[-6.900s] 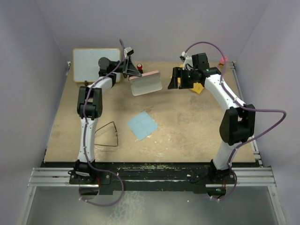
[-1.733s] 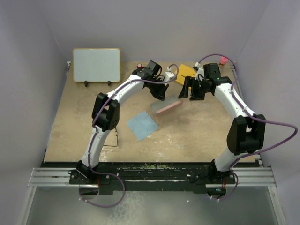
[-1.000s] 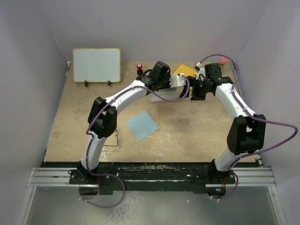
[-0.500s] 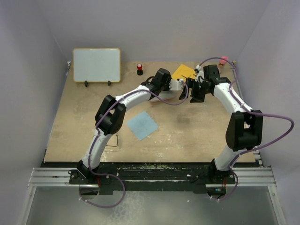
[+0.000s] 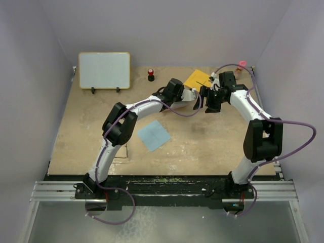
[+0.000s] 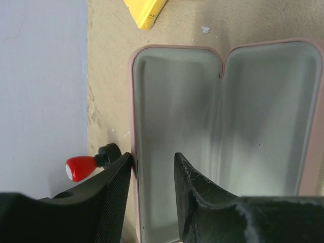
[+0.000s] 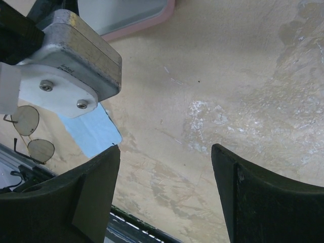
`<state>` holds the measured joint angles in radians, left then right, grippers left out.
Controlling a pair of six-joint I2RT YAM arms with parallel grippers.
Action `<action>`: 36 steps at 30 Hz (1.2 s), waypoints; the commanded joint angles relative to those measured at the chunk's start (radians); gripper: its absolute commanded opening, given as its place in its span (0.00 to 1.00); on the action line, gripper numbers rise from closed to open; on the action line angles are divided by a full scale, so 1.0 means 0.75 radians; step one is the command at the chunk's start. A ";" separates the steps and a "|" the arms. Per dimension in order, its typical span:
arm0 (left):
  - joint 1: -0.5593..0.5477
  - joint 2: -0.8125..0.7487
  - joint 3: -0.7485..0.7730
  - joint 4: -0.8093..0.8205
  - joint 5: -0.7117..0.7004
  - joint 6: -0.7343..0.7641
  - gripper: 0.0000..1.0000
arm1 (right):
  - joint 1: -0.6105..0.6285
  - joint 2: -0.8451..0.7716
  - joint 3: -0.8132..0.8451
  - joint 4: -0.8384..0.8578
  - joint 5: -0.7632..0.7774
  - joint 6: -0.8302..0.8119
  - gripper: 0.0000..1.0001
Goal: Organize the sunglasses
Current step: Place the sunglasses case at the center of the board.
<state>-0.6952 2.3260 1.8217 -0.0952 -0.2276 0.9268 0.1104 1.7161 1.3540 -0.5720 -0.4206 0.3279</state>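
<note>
The sunglasses (image 7: 30,135), thin wire frames with greyish lenses, lie on the table near its front left, far from both grippers; in the top view my left arm mostly hides them. The pinkish-brown case (image 6: 223,142) lies open on the table, pale inside facing up, and its rim (image 7: 142,20) shows in the right wrist view. My left gripper (image 6: 152,167) is open astride the case's left wall, one finger outside and one inside. My right gripper (image 7: 166,152) hangs open over bare table just right of the case, holding nothing. The two grippers (image 5: 195,100) (image 5: 211,104) are close together.
A light blue cloth (image 5: 153,134) lies mid-table. A yellow object (image 5: 197,78) and a small red-capped item (image 5: 151,74) sit behind the case. A whiteboard (image 5: 104,70) stands at the back left, a pink item (image 5: 242,64) at the back right.
My left arm carried the case from the back left to the middle back and set it down open. Its jaws, shut on the case wall, have now parted. The right gripper moved too, ending lower.
</note>
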 commanded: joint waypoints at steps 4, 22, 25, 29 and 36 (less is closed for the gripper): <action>-0.024 -0.139 0.003 -0.061 0.017 -0.076 0.43 | 0.009 0.009 -0.018 -0.006 -0.040 -0.020 0.78; 0.014 -0.491 0.192 -0.604 0.195 -0.652 0.43 | 0.008 0.141 0.166 0.051 -0.127 0.109 0.40; 0.118 -0.547 0.230 -0.728 0.292 -0.832 0.44 | 0.009 0.145 0.163 0.078 -0.126 0.139 0.12; 0.322 -0.609 0.177 -0.851 0.447 -1.051 0.45 | 0.015 0.175 0.158 0.112 -0.137 0.186 0.00; 0.475 -0.765 -0.058 -0.922 0.514 -1.099 0.56 | 0.292 0.176 0.179 0.070 -0.072 0.204 0.01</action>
<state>-0.3389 1.8347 1.8477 -0.7063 0.0708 0.1730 0.1692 1.8656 1.4433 -0.5003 -0.4862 0.4656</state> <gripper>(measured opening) 0.503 0.004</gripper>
